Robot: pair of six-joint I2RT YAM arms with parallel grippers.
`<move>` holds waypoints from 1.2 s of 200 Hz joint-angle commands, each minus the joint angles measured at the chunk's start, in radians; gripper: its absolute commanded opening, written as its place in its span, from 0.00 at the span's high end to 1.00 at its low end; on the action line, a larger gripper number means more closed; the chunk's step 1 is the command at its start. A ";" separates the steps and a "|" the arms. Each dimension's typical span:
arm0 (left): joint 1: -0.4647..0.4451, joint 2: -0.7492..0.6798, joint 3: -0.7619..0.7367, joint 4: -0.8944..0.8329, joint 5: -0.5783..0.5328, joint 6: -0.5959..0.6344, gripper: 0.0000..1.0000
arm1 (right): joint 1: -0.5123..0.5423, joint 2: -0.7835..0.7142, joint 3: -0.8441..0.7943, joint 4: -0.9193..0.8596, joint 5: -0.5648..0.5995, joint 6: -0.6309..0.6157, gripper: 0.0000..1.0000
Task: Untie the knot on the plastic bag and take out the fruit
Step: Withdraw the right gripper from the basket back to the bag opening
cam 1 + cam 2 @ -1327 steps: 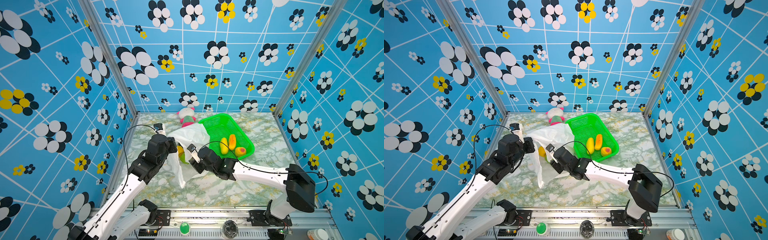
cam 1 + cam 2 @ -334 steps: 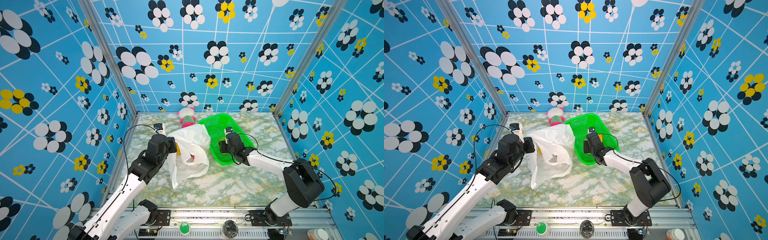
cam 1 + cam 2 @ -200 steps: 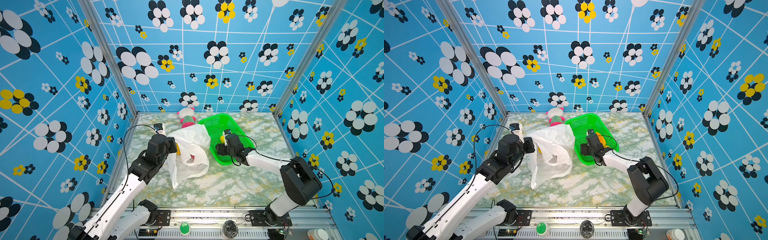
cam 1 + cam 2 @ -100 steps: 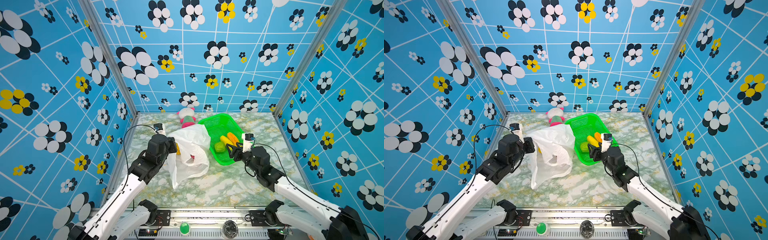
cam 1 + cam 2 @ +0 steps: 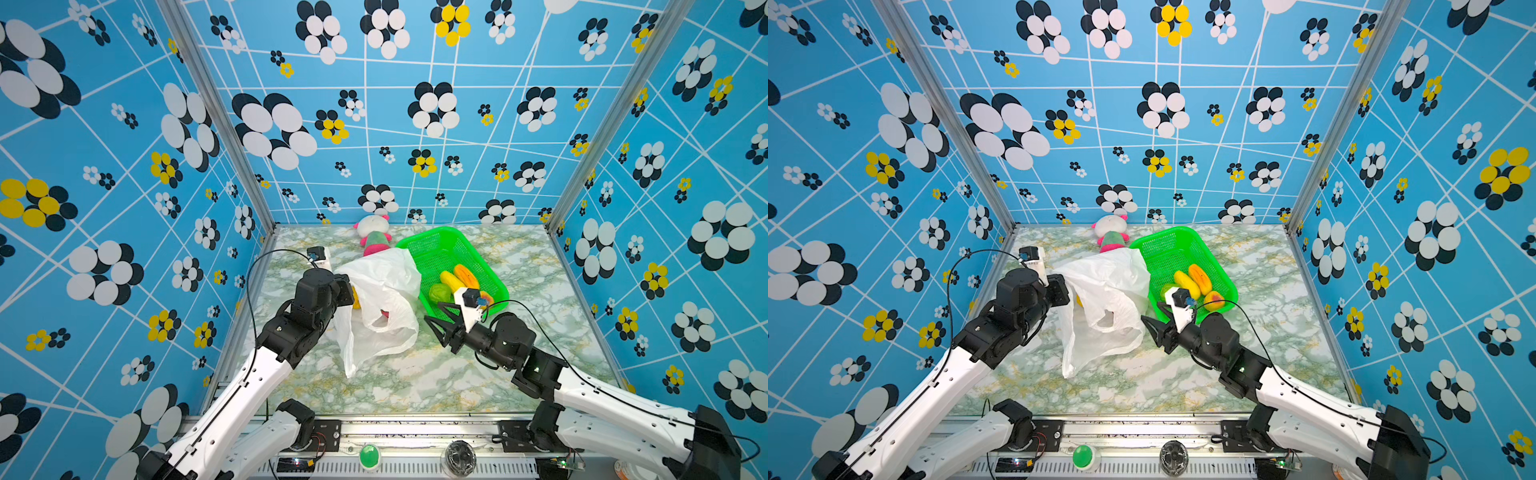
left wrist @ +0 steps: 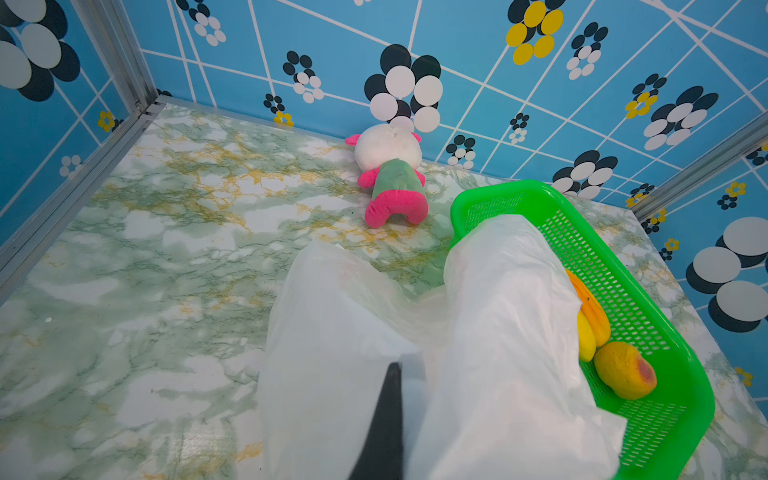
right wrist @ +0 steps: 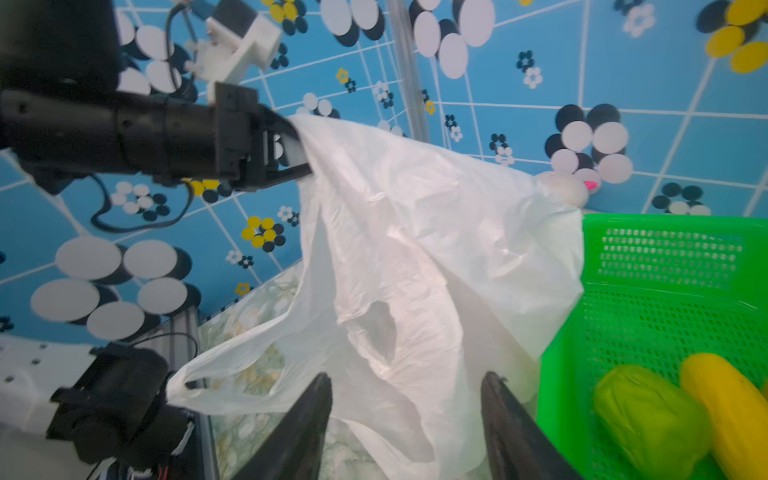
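The plastic bag (image 5: 382, 291) (image 5: 1104, 282) hangs crumpled from my left gripper (image 5: 349, 291) (image 7: 299, 153), which is shut on its upper left edge. One handle loop droops loose and no knot shows. Yellow fruit (image 5: 355, 298) and a pinkish red fruit (image 5: 385, 313) show through the bag. My right gripper (image 5: 432, 312) (image 7: 407, 376) stands open and empty just right of the bag, in front of the basket. In the green basket (image 5: 440, 249) lie a green fruit (image 5: 439, 293), a yellow one (image 5: 451, 280), an orange one (image 5: 466, 276) and a yellow-red one (image 5: 1214, 300).
A white, pink and green plush doll (image 5: 374, 235) (image 6: 390, 174) lies at the back wall behind the bag. The bag's right side leans on the basket's left side. Blue patterned walls close in the marble table (image 5: 519, 266) on three sides.
My right gripper has left the green fruit in the basket, drawn back toward the front and swung to the bag's right side, its jaws widening. The left arm and bag have stayed still.
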 commanded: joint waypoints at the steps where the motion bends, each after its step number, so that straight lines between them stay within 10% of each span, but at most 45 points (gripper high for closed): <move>1: 0.007 -0.008 0.010 -0.010 -0.018 -0.010 0.97 | 0.098 0.070 0.069 0.000 -0.028 -0.220 0.40; 126: 0.007 -0.011 0.010 -0.011 -0.017 -0.011 0.97 | 0.286 0.701 0.484 -0.315 0.076 -0.503 0.57; 240: 0.007 -0.018 0.010 -0.010 -0.016 -0.012 0.97 | 0.188 0.897 0.506 -0.136 0.356 -0.460 0.60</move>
